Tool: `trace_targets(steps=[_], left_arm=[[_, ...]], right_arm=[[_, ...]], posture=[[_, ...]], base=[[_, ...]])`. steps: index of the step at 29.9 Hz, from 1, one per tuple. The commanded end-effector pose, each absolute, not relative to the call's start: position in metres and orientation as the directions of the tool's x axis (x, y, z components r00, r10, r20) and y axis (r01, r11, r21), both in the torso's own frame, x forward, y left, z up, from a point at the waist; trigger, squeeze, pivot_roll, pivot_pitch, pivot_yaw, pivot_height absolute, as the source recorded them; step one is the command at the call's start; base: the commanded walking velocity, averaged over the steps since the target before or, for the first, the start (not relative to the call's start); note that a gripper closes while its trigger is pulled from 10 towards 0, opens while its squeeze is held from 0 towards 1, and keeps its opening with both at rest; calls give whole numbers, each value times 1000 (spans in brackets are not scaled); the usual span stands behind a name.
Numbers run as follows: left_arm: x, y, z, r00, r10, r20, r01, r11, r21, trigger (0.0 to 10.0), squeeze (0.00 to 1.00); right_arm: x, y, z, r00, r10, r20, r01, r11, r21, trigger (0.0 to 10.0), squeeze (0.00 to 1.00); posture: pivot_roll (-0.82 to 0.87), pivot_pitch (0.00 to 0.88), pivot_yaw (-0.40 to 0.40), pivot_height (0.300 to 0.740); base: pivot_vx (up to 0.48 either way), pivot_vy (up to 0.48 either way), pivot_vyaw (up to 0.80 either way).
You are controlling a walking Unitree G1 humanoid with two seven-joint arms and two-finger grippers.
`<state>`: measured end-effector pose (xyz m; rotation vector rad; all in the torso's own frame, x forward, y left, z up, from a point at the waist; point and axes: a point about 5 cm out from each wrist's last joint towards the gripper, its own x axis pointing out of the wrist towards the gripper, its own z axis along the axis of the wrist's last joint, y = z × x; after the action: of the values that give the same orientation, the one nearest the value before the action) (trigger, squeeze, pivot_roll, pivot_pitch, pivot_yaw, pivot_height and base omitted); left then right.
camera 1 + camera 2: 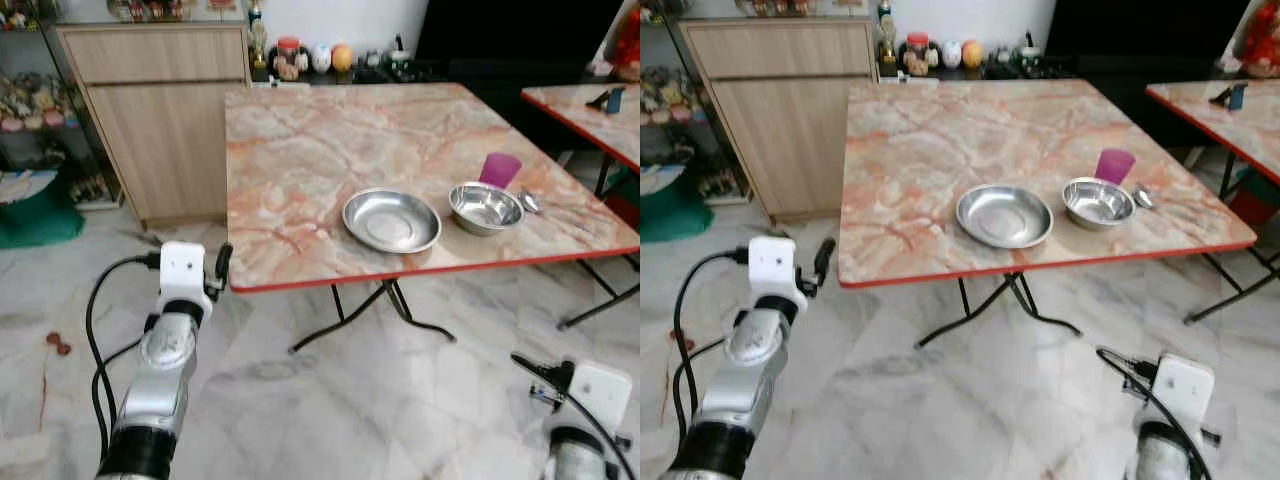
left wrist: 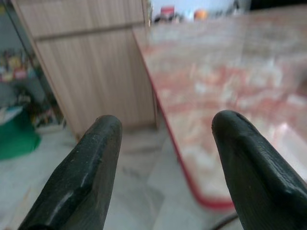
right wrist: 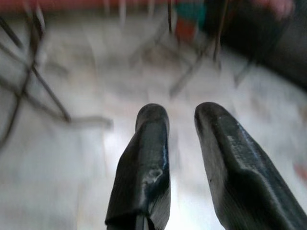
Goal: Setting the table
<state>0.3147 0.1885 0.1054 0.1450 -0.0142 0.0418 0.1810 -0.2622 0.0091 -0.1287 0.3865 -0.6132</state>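
Marble worktop (image 1: 330,150) carries a plate (image 1: 391,220), bowl (image 1: 485,207), spoon (image 1: 530,202) and cup (image 1: 499,169), left gripper (image 2: 165,134) jaws spread by its corner, right gripper (image 3: 181,120) jaws slightly parted over floor (image 1: 380,400).

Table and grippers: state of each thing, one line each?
plate: upright, empty, on the table near its front edge
bowl: upright, empty, right of the plate
cup: upright, behind the bowl; contents cannot be told
spoon: lying flat, right of the bowl
left gripper: open, empty, raised near the table's front left corner
right gripper: fingers slightly apart, empty, low over the floor
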Motion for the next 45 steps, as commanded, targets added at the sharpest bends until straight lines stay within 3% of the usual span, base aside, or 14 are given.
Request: trace_targets(steps=[1,5,8,11,16,18,24,33,36,40,45], left_arm=[[309,202,91,995,99,-20,-94,982,164,10000,0],[303,211,76,989,133,-69,-121,980,156,10000,0],[289,222,40,963,154,-220,-127,983,132,10000,0],[270,231,7,913,165,-372,-117,982,149,10000,0],[239,241,-28,817,195,-542,-140,980,142,10000,0],[215,243,-48,741,191,-644,-75,976,203,10000,0],[201,242,-59,695,196,-691,-84,978,193,10000,0],[214,233,-55,710,200,-675,-124,979,160,10000,0],[216,225,-56,715,170,-678,-87,984,155,10000,0],[211,225,-60,695,204,-689,-171,978,117,10000,0],[205,225,-64,676,218,-704,-181,975,128,10000,0]], right_arm=[[168,-261,-26,695,-555,-457,518,827,-218,10000,0],[160,-257,-42,659,-533,-531,504,837,-214,10000,0],[151,-247,-60,634,-470,-614,444,871,-208,10000,0],[139,-238,-76,612,-387,-690,316,919,-235,10000,0],[122,-233,-92,550,-312,-775,274,944,-186,10000,0],[126,-233,-92,549,-314,-775,313,937,-157,10000,0],[139,-229,-89,576,-295,-762,326,938,-117,10000,0],[139,-229,-92,559,-209,-802,255,964,-74,10000,0],[136,-236,-92,548,-225,-806,294,953,-66,10000,0],[131,-248,-91,529,-270,-805,363,929,-73,10000,0],[134,-247,-90,525,-269,-808,366,928,-71,10000,0]], posture=[[97,0,-84,740],[113,0,-89,740],[111,0,-87,740],[106,0,-82,740],[112,0,-76,740],[113,0,-79,740],[102,0,-82,740],[129,0,-128,740],[126,0,-131,740],[107,0,-136,740],[105,0,-145,740]], base=[[0,0,0],[0,0,0],[0,0,0],[0,0,0],[0,0,0],[0,0,0],[0,0,0],[0,0,0],[0,0,0],[0,0,0],[0,0,0]])
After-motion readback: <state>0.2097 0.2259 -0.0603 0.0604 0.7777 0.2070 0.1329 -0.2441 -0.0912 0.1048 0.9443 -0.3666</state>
